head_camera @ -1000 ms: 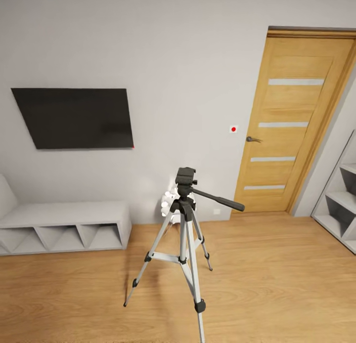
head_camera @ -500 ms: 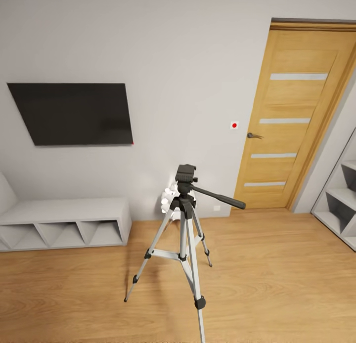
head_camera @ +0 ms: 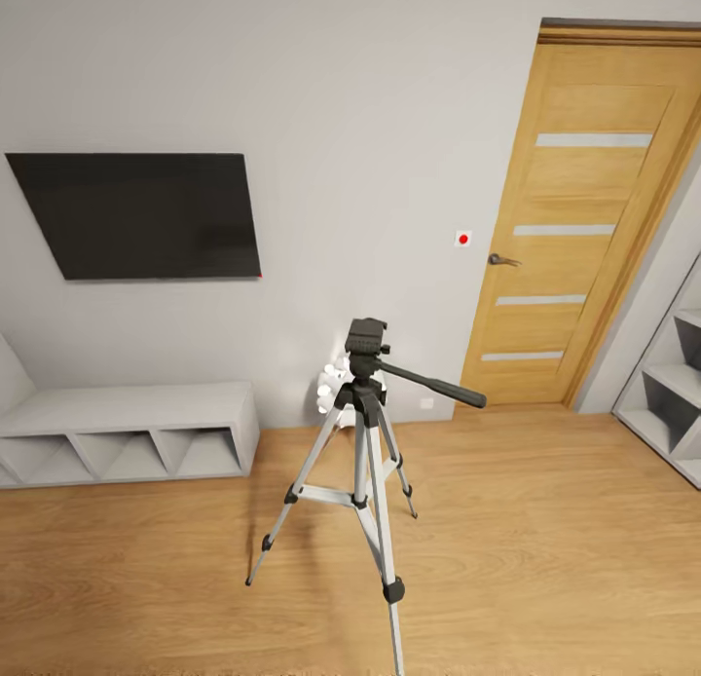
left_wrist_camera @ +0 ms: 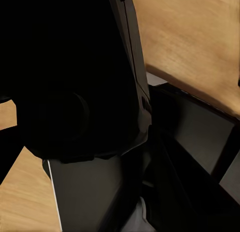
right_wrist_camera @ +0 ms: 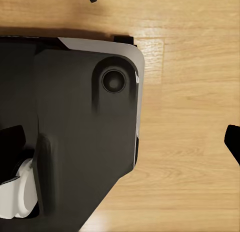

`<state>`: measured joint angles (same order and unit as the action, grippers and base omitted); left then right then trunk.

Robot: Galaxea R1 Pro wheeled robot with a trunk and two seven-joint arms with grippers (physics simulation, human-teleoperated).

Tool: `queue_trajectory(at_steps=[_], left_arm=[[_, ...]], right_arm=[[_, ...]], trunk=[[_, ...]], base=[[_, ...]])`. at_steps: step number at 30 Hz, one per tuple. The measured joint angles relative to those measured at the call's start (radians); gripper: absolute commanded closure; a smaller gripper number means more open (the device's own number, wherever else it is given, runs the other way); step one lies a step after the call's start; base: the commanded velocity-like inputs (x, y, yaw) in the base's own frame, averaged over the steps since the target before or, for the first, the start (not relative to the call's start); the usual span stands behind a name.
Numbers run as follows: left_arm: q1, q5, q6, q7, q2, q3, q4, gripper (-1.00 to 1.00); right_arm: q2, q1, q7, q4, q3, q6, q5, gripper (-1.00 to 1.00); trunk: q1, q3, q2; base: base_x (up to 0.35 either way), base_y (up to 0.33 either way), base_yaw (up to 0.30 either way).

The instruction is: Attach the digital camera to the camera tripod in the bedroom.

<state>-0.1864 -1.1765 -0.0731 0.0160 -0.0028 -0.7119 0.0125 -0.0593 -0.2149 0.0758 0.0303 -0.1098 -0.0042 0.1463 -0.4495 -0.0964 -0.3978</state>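
The tripod (head_camera: 365, 462) stands upright on the wood floor (head_camera: 545, 540) straight ahead, its handle (head_camera: 433, 385) pointing right. Behind it are a low white bench (head_camera: 127, 432), wall television (head_camera: 141, 215) and wooden door (head_camera: 584, 228). Whether either gripper is spread or pressed together cannot be told.

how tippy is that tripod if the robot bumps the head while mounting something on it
The camera tripod looks tall with thin, fairly narrowly spread legs, so probably tippy. Its pan handle juts sideways, so a knock there likely twists it. On smooth wood floor, feet may slide.
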Motion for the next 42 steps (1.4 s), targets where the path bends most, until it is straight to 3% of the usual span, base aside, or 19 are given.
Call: queue_trajectory(at_steps=[42], left_arm=[[0.0,0.0,-0.001,0.0,0.0,0.001,0.0,1.0]], right_arm=[[0.0,0.0,-0.002,0.0,-0.001,0.0,0.0,-1.0]], trunk=[[0.0,-0.067,0.0]], base=[[0.0,0.0,0.0]])
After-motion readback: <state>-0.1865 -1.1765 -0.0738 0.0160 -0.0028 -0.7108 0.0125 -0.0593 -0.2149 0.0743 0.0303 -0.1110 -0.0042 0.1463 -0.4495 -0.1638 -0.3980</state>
